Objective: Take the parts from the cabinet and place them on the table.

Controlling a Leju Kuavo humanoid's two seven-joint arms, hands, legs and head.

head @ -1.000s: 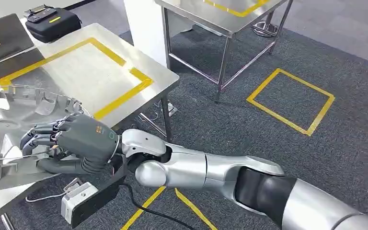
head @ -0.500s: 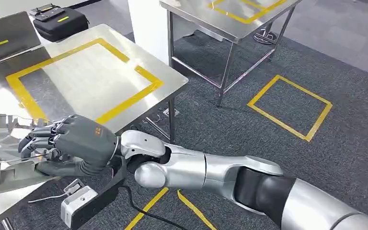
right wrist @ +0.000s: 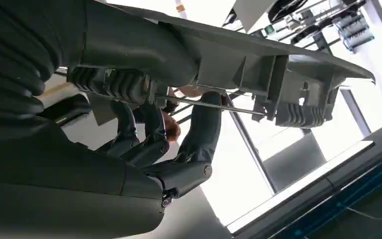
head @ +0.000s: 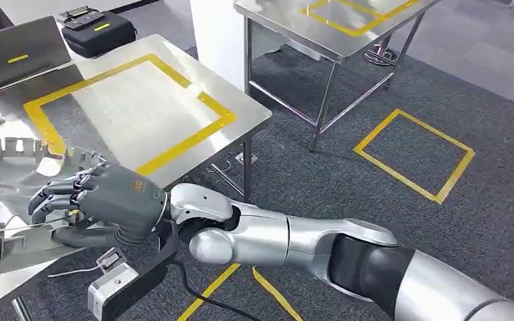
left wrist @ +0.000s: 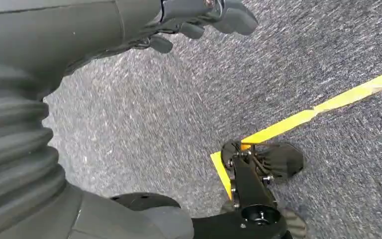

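A large silver stamped metal part [head: 3, 194] with notched edges is at the left of the head view, over the near left end of the steel table [head: 127, 110]. My right hand [head: 107, 200] grips its near edge, fingers over the top and thumb underneath. Whether the part touches the tabletop I cannot tell. From the right wrist view the part [right wrist: 258, 55] is seen from below, with my right hand [right wrist: 144, 124] wrapped around a thin rod on its underside. My left hand [left wrist: 129, 25] hangs over the grey carpet, fingers loosely apart, holding nothing.
The table carries a yellow tape rectangle [head: 194, 100], a black case [head: 97, 30] and a grey laptop [head: 17, 57] at its far end. A second steel table [head: 334, 30] stands to the right of a white pillar [head: 217, 33]. A black-and-white device [head: 124, 287] with a cable is mounted on my right wrist.
The whole picture has shifted to the right, so the camera has moved. My right hand keeps the same hold on the metal part.
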